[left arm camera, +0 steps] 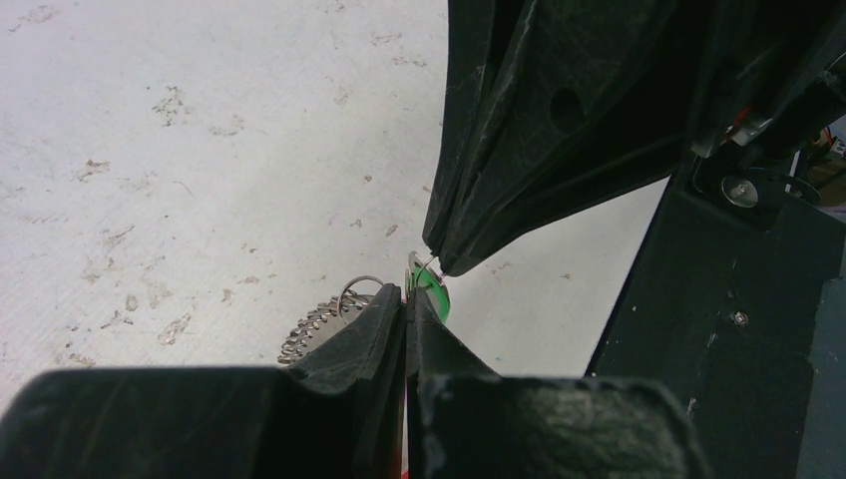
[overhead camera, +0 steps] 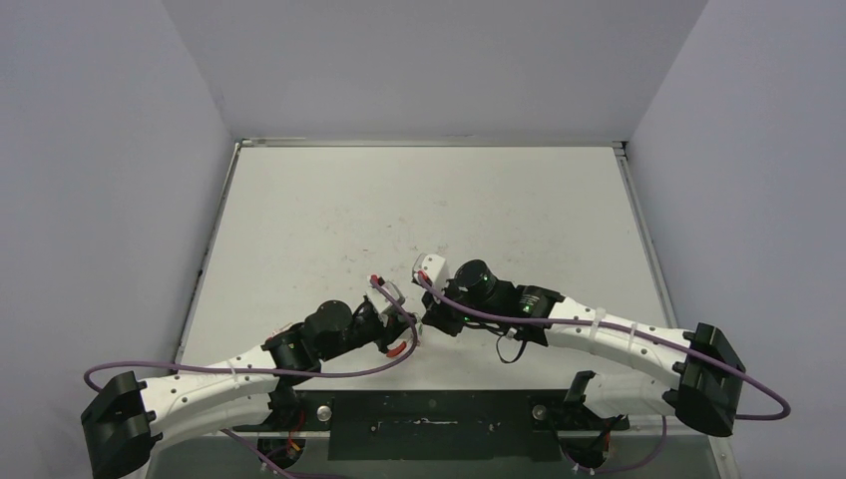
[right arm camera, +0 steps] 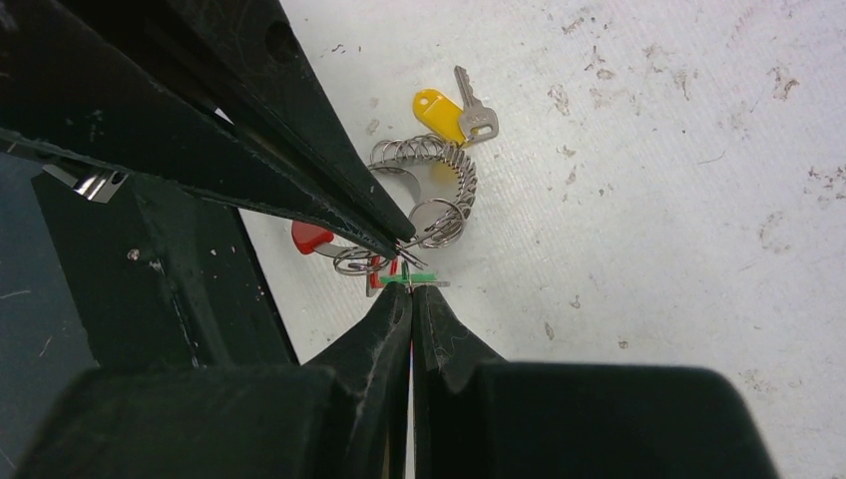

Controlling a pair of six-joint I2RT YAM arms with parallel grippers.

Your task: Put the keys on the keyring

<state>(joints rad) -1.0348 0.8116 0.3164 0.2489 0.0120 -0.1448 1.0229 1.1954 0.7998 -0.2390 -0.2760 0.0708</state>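
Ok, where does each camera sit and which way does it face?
Top external: above, behind the bases, looking down at the table; both arms show.
Left wrist: looks along the shut left gripper towards the right gripper.
Right wrist: looks along its shut fingers towards the keyring.
Shared: both wrist views catch the green tag at the fingertips.

Tiny yellow-, red-, green-tagged keys (right arm camera: 454,110) beside silvery coiled keyring (right arm camera: 461,185)

Left claw (left arm camera: 405,299) and right claw (right arm camera: 411,291) both clamped closed, tips almost meeting.

White arms (overhead camera: 205,391), black joints, purple cables (overhead camera: 150,364)
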